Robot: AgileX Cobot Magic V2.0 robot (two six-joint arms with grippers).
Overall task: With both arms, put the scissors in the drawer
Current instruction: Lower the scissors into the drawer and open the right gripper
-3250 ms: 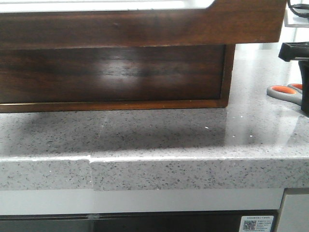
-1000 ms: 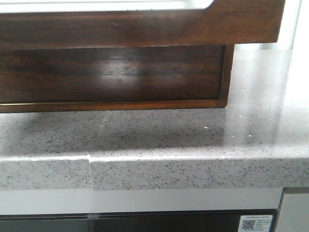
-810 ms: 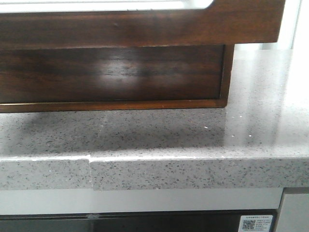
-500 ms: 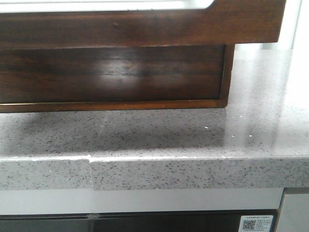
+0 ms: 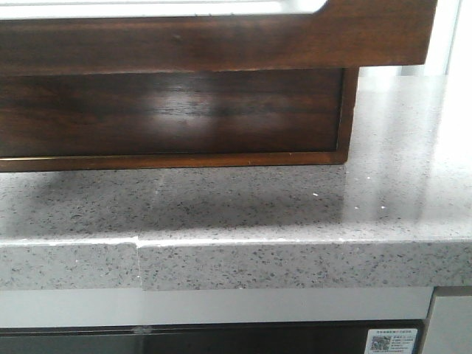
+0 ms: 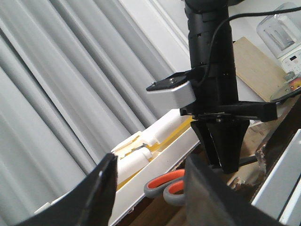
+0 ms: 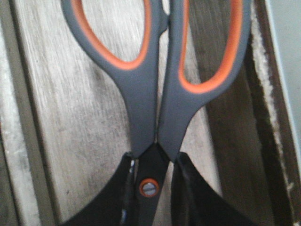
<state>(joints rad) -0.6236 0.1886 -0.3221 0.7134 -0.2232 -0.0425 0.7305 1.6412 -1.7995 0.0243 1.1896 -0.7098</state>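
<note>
Right claw (image 7: 151,188) is clamped on the scissors (image 7: 157,94) at the pivot screw, grey handles with orange-lined loops pointing away from it, hanging over the pale wooden floor inside the drawer (image 5: 221,44). From the left wrist camera, the left claw (image 6: 150,188) stands spread apart, gripping nothing, and beyond it the right arm (image 6: 211,70) hangs upright above the scissors' orange loops. Out front, only the dark glossy drawer shows, sitting on the speckled grey desk (image 5: 258,206).

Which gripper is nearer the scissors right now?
Right. The right gripper is shut on the scissors at the pivot; the left gripper is open, apart from them, looking on.
</note>
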